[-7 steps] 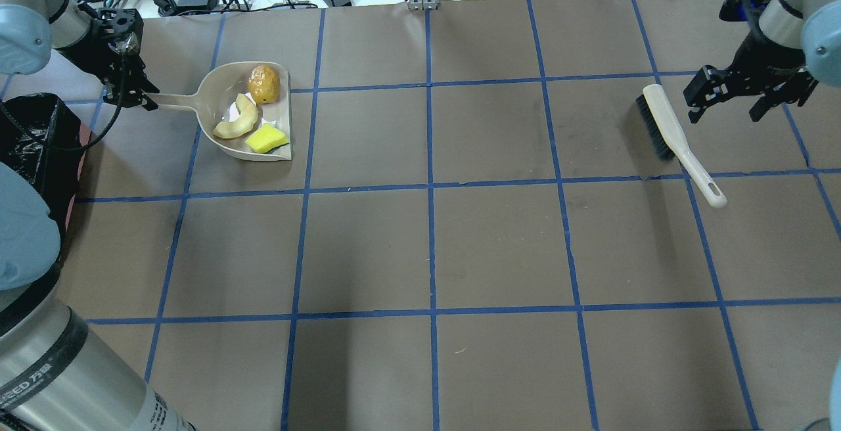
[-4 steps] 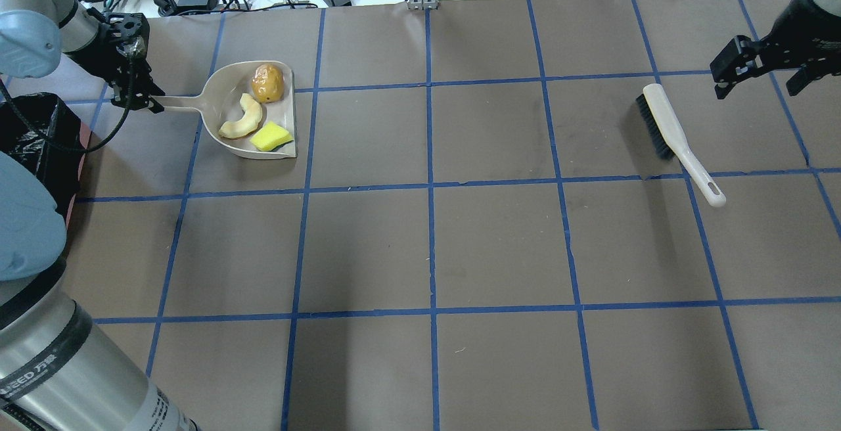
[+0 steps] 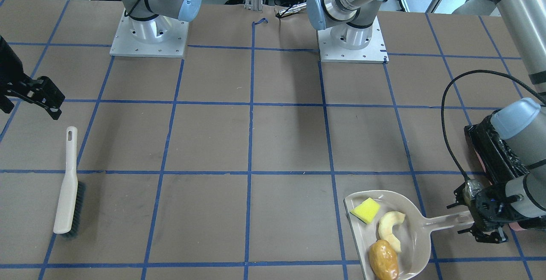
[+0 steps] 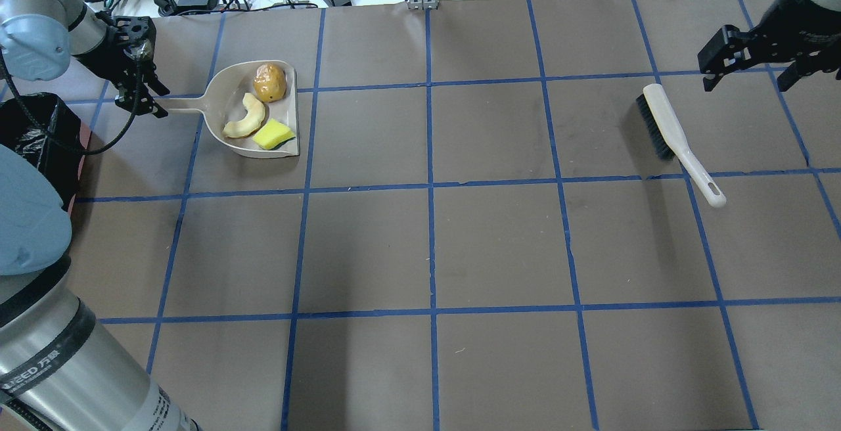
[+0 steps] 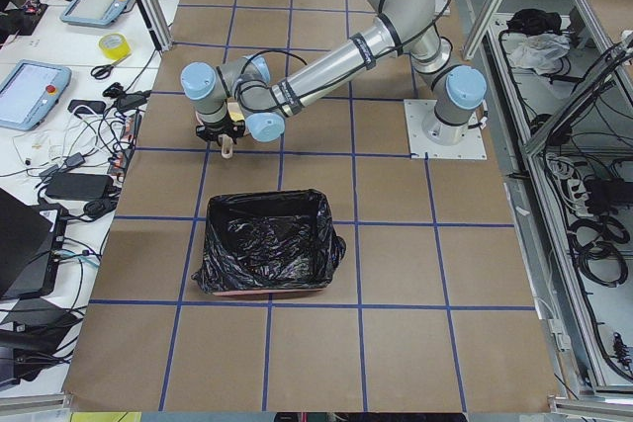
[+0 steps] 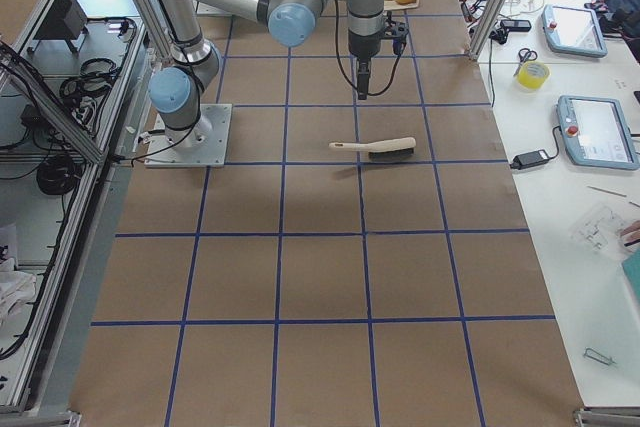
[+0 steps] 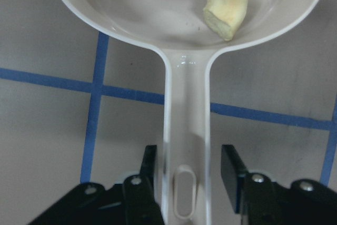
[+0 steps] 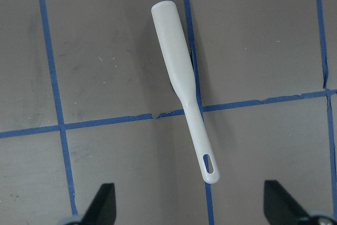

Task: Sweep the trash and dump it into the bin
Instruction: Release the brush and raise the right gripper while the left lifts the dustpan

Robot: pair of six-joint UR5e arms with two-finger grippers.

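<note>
- The dustpan point(image 7: 187, 109) is smooth beige plastic with a soft sheen.
- The bin point(image 5: 223, 269) is lined with crinkled, glossy black plastic.
- The bench point(image 4: 499, 240) wears matt brown paper, lined with blue tape.
- The brush point(image 8: 176, 61) has a smooth pale plastic back and dark bristles.
- The potato-like lump point(image 4: 269, 83) looks shiny; the sponge block point(image 4: 274, 135) looks matt.

open table point(image 4: 499, 240) centre, dustpan point(image 4: 187, 97) left, brush point(image 4: 663, 122) right

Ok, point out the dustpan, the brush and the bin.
dustpan point(image 4: 187, 97): overhead exterior view, middle of its handle.
brush point(image 4: 663, 115): overhead exterior view, pale back of its head.
bin point(image 5: 267, 244): exterior left view, black liner inside it.
</note>
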